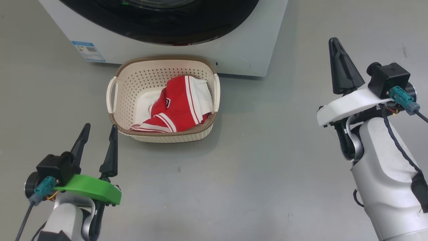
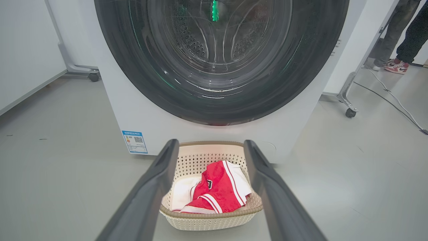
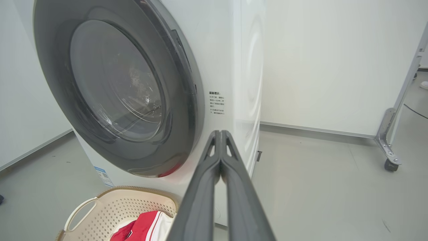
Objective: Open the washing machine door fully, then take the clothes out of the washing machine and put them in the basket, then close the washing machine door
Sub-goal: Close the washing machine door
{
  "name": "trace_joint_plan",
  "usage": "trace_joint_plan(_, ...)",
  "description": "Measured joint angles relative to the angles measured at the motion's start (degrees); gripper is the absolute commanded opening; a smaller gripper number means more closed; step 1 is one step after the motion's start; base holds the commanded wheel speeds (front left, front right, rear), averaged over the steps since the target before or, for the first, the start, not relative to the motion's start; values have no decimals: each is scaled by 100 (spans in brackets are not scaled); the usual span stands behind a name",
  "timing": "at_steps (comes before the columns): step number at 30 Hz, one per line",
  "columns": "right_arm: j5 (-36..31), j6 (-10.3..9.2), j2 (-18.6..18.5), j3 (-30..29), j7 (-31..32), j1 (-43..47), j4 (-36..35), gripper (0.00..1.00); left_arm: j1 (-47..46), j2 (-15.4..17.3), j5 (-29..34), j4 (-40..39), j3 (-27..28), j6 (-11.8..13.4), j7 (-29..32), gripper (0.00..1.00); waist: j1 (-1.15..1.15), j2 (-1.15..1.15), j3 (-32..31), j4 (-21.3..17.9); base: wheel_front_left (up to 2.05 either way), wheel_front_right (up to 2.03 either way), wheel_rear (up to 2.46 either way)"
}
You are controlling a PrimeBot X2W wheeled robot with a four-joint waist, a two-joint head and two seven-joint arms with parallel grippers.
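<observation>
At the lower left of the head view, the left gripper (image 1: 101, 129), two long dark fingers on a green mount, hovers over the grey floor (image 1: 267, 160). Its fingers are spread wide and hold nothing. Its wrist view looks straight between them at the basket, so it seems parked clear rather than reaching. Just to its right sits the small cream perforated plastic basket (image 1: 167, 137) with a brown woven-look rim. It stands on the floor close before the machine, presumably so garments travel only a short way from the drum. The bright red clothes with white stripes and panels (image 1: 177, 107) lie crumpled inside it, toward its right wall. Behind stands the big white front-loading washing machine (image 1: 254, 43), with a small blue label (image 1: 87, 51) at its lower corner. Its round door with a glossy black rim and clear glass centre (image 2: 220, 60) looks flush against the front, so I judge it closed and the task all but finished. At far right the right gripper (image 1: 335, 43) is raised, fingers pressed together on nothing, well apart from the door.
</observation>
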Motion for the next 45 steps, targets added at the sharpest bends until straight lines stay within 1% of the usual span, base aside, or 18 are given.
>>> trace_joint_plan(1, 0, -33, 0, -27, 0, 85, -47, 0, 30, 0, 0, 2, 13, 1, 0, 100, 0, 0, -54, -62, 0, 0, 0)
trace_joint_plan(6, -1, -41, 0, -124, 0, 517, -274, 0, 172, -22, 42, 5, 73, 1, 0, 100, 0, 0, -315, -353, 0, 0, 0)
trace_joint_plan(8, -2, -87, 3, -187, 0, 672, -358, 0, 230, -34, 41, 3, 135, 2, 0, 100, 0, 0, -414, -457, 0, 0, 0)
trace_joint_plan(15, -2, -92, 97, -274, 0, 1140, -623, 0, 369, -60, 42, -67, 331, 14, 0, 100, 0, 0, -682, -793, 0, 0, 0)
trace_joint_plan(17, -3, -94, 100, -302, 0, 1291, -697, 0, 395, -94, 44, -122, 372, 27, 0, 100, 0, 0, -756, -858, 0, 0, 0)
trace_joint_plan(18, -3, -118, 107, -311, 0, 1363, -727, 0, 403, -119, 45, -160, 422, 73, 0, 100, 0, 0, -790, -890, 0, 0, 0)
trace_joint_plan(21, -3, -127, 147, -320, 0, 1572, -812, 0, 436, -149, 52, -223, 511, 116, 0, 100, 0, 0, -873, -979, 0, 0, 0)
trace_joint_plan(26, -3, -134, 165, -397, 0, 1914, -956, 0, 571, -189, 92, -288, 534, 116, 0, 100, 0, 0, -986, -1074, 0, 0, 0)
trace_joint_plan(36, -14, -134, 236, -471, 0, 2402, -1154, 0, 823, -249, 218, -283, 593, 118, 0, 100, 0, 0, -1141, -1122, 0, 0, 0)
trace_joint_plan(37, -14, -134, 241, -476, 0, 2441, -1181, 2, 853, -256, 218, -275, 593, 118, 0, 100, 0, 0, -1157, -1126, 0, 0, 0)
trace_joint_plan(38, -15, -134, 243, -481, 0, 2483, -1212, 24, 881, -268, 202, -249, 600, 118, 0, 100, 0, 0, -1167, -1129, 0, 0, 0)
trace_joint_plan(39, -30, -135, 246, -485, 0, 2520, -1228, 57, 904, -289, 162, -210, 615, 118, 0, 100, 0, 0, -1172, -1132, 0, 0, 0)
trace_joint_plan(40, -47, -135, 249, -489, 0, 2552, -1237, 98, 925, -307, 133, -180, 622, 118, 0, 100, 0, 0, -1178, -1133, 0, 0, 0)
trace_joint_plan(41, -63, -135, 255, -494, 0, 2587, -1248, 100, 935, -322, 131, -160, 623, 116, 0, 100, 0, 0, -1184, -1134, 0, 0, 0)
trace_joint_plan(45, -77, -135, 279, -514, 0, 2681, -1302, 100, 970, -341, 89, -114, 662, 113, 0, 100, 0, 0, -1210, -1134, 0, 0, 0)
